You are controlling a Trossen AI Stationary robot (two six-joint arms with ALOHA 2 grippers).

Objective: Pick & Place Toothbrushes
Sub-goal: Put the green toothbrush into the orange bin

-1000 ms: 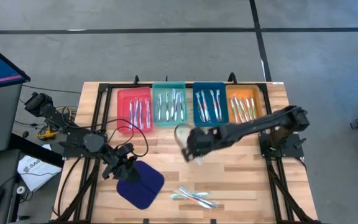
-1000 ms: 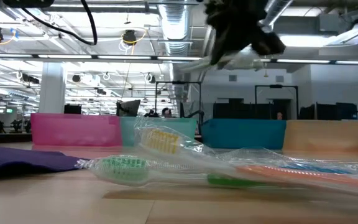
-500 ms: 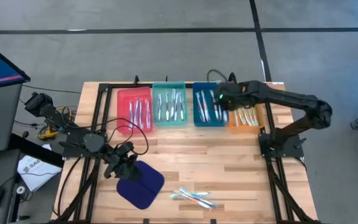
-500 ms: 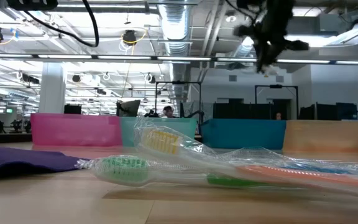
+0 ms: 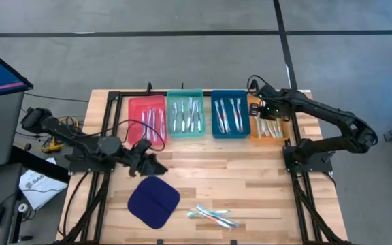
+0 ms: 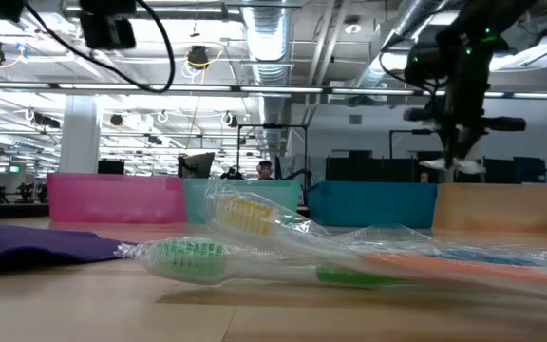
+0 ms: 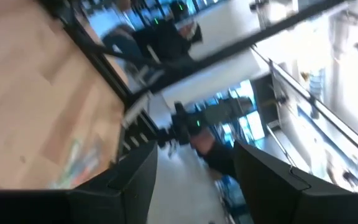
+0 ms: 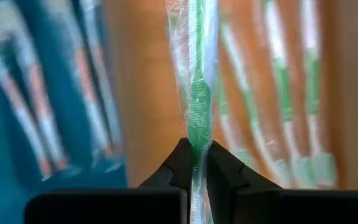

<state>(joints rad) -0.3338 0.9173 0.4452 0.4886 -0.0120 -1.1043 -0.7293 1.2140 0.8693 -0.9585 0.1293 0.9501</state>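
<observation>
My right gripper (image 5: 265,113) hangs over the orange tray (image 5: 282,103), shut on a toothbrush (image 8: 197,74) with a green handle in a clear wrapper. Several green toothbrushes (image 8: 278,81) lie in that tray. The red (image 5: 135,117), teal (image 5: 185,94) and blue (image 5: 229,95) trays beside it also hold several toothbrushes each. A few wrapped toothbrushes (image 5: 213,216) lie near the table's front edge. My left gripper (image 5: 153,164) stands open and level above the table, just beyond the dark blue pad (image 5: 153,202), with nothing between its fingers (image 7: 132,180). My right gripper pinches the wrapped toothbrush's green handle (image 8: 197,134) between its two fingertips. The fingers slant steeply down from above and lie across the brush. The brush runs on ahead of the fingers, lifted clear above the orange tray (image 8: 151,74).
The four trays stand in a row along the table's far edge. The dark blue pad lies at the near left, and the loose toothbrushes (image 6: 254,242) lie at the near middle. Bare wood lies between the trays and the pad.
My right gripper has swung from over the table's middle toward the far right, carrying the toothbrush, and now hangs over the orange tray. My left gripper has swung off the dark blue pad toward the far edge and the right, staying open.
</observation>
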